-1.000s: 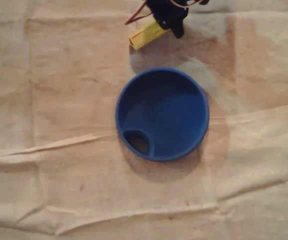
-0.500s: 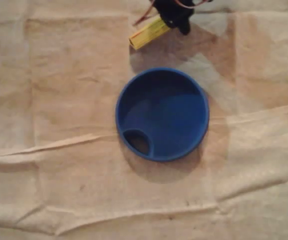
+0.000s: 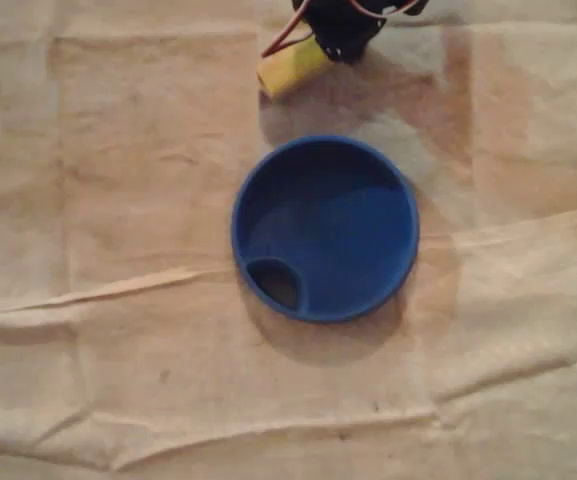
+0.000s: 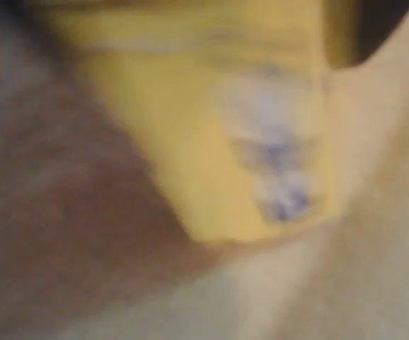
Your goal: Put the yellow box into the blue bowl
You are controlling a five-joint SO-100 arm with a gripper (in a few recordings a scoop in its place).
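Shorter-looking than a second ago, the yellow box [image 3: 288, 68] lies by the worktop's [image 3: 118, 200] top edge in the overhead view, long axis slanting up-right into the claw [image 3: 334, 44] (grip hidden: clamped or not, I cannot tell); the blue bowl [image 3: 343, 215] waits below, mid-worktop.

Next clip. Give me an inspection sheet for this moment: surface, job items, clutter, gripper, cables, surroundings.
Surface: beige cloth, creased, with fold lines across it.
Job's things: yellow box sits near the top edge of the overhead view, outside the blue bowl. The bowl sits mid-cloth with no box in it and has a dark oval hollow at its lower-left rim.
Clutter: nothing seen.
Gripper: black gripper is over the box's right end. The jaws are not clear enough to tell open from shut. The wrist view is blurred, with the box close up.
Cables: red wire beside the gripper, apart from the bowl.
Surroundings: nothing seen beyond the cloth.
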